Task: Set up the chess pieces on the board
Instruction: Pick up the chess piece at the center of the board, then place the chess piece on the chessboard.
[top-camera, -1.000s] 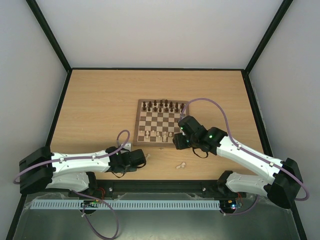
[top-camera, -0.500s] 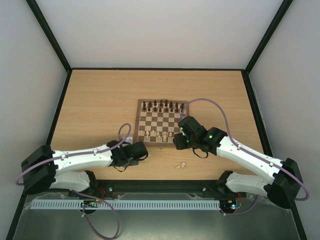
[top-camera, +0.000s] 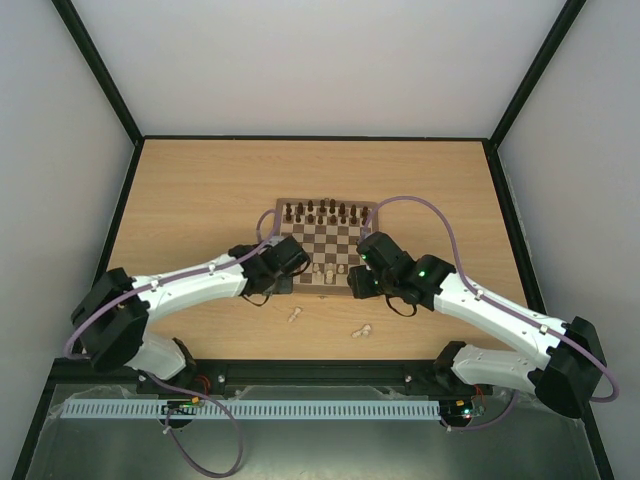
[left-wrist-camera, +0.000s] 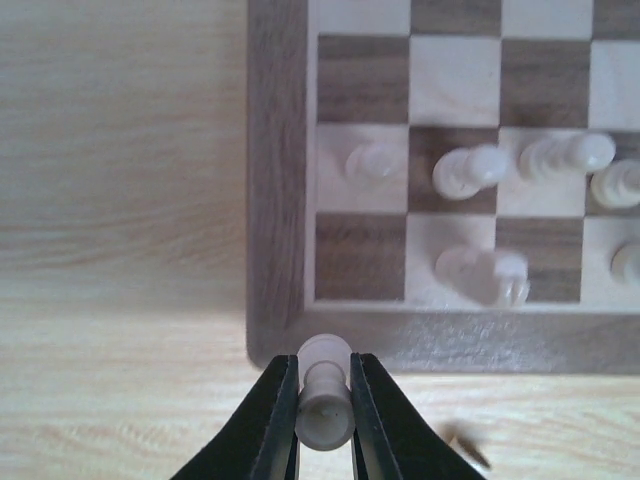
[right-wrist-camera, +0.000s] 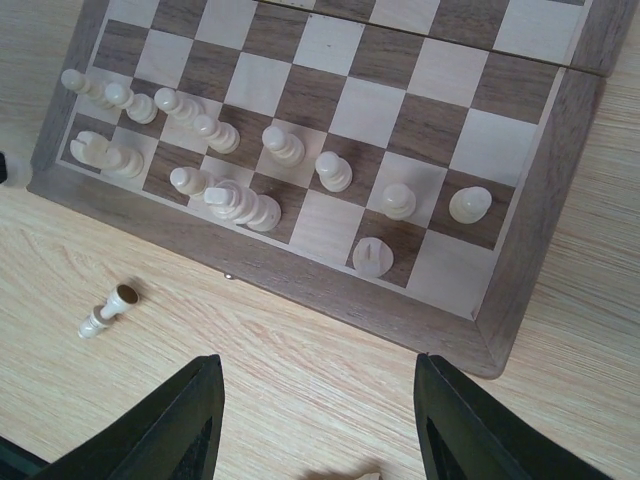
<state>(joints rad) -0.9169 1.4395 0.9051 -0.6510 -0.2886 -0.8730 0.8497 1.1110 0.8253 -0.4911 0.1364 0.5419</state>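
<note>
The board (top-camera: 322, 250) lies mid-table, with dark pieces (top-camera: 325, 211) along its far rows. Cream chess pieces (right-wrist-camera: 284, 146) stand in its two near rows, also seen in the left wrist view (left-wrist-camera: 468, 171). My left gripper (left-wrist-camera: 324, 362) is shut on one small cream piece (left-wrist-camera: 324, 405), hovering just outside the board's near-left corner (left-wrist-camera: 275, 330). From above, the left gripper (top-camera: 283, 262) sits at that corner. My right gripper (right-wrist-camera: 318, 365) is open and holds nothing, above bare table just in front of the board's near right edge (right-wrist-camera: 400, 305); the top view shows the right gripper (top-camera: 358, 282) there.
Two cream pieces lie loose on the table in front of the board: one (top-camera: 294, 315) near the left, also in the right wrist view (right-wrist-camera: 108, 310), and another (top-camera: 361, 330) further right. Black-framed walls enclose the table.
My left arm swung from the front-left table up and right to the board's near-left corner, its jaws closing on a cream piece. A loose piece shows where it was. The right arm stayed still.
</note>
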